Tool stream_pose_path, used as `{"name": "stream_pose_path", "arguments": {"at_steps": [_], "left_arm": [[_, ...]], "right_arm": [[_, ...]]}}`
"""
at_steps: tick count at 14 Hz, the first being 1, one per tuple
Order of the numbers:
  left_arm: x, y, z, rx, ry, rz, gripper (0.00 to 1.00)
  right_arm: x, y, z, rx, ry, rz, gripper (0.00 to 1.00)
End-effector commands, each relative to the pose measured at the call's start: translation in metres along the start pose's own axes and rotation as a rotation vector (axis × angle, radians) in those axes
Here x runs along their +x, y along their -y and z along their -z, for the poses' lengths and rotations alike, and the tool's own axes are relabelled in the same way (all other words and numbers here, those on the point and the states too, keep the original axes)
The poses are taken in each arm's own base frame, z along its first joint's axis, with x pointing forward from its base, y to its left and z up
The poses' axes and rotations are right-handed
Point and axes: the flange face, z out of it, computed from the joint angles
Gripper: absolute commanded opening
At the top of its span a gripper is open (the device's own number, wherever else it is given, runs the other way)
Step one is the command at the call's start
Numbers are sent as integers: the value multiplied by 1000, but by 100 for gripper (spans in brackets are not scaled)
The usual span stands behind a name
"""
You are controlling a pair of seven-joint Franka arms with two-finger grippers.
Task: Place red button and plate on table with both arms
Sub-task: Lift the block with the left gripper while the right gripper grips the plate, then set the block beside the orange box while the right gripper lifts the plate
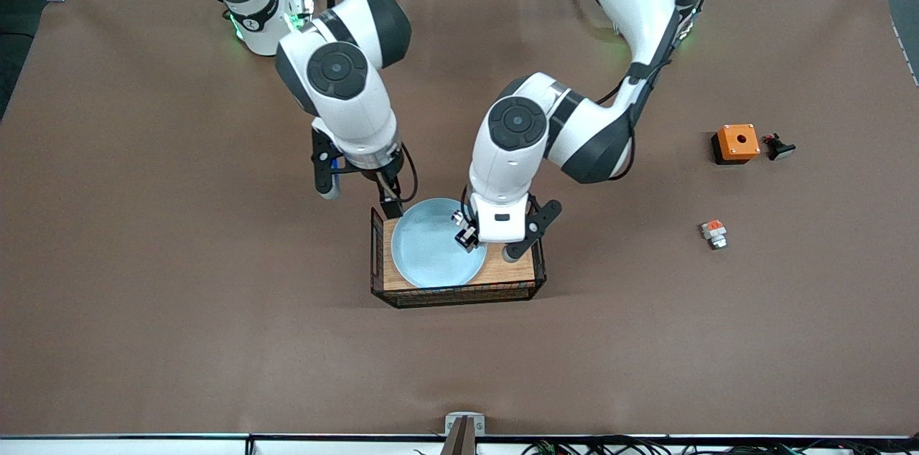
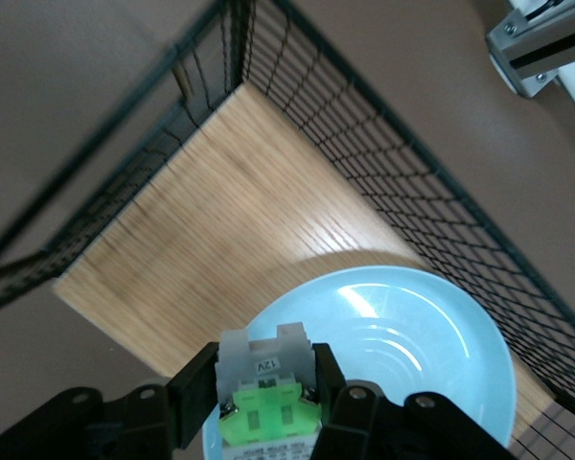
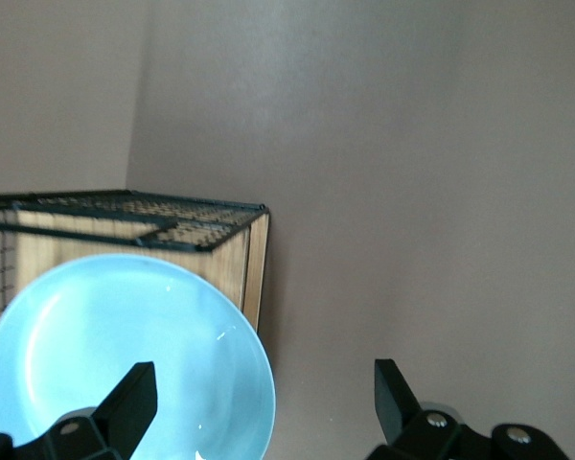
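Green-blocked red button pinched in left hand over plate — right hand spread

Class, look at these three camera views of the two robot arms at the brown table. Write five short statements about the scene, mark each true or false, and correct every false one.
1. The left tool is shut on the small silver-white switch piece with a bright green block. True.
2. The round pale-blue plate lies flat on the brown table. False: it is in the wooden tray with black wire sides, its rim riding over the tray's edge.
3. The right tool has its fingers open, by the plate's rim. True.
4. The orange square box with a hole sits inside the tray. False: it rests on the table toward the left arm's end.
5. The small piece with an orange block lies nearer the front camera than the orange box. True.
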Motion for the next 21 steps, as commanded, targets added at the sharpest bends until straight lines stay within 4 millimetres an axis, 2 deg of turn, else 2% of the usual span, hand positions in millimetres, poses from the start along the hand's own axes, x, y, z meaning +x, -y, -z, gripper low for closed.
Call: {"name": "stream_pose_path", "arguments": {"at_steps": [1, 4, 6, 8, 11, 13, 16, 18, 19, 21], "left_arm": [[17, 8, 41, 7, 45, -33, 0], [45, 24, 72, 51, 61, -86, 0], [71, 40, 88, 102, 78, -163, 0], [102, 57, 104, 136, 94, -255, 0], [165, 87, 127, 144, 108, -369, 0], [204, 112, 128, 180, 148, -436, 0], [270, 156, 149, 177, 179, -544, 0], [301, 189, 170, 172, 201, -616, 0], [312, 207, 182, 162, 205, -651, 0], [313, 229, 199, 183, 194, -687, 0]], "right_arm": [[-20, 10, -12, 16, -22, -35, 100], [-30, 11, -28, 20, -20, -50, 99], [-39, 9, -43, 16, -27, -54, 98], [-39, 9, -53, 16, -51, -44, 97], [-40, 9, -63, 10, -64, -45, 92], [-41, 12, -68, 17, -64, -42, 87], [-43, 14, -70, 30, -56, -41, 73], [-44, 14, -67, 34, -54, -40, 58], [-44, 15, -67, 35, -52, -40, 52], [-44, 15, -66, 37, -52, -40, 39]]}}
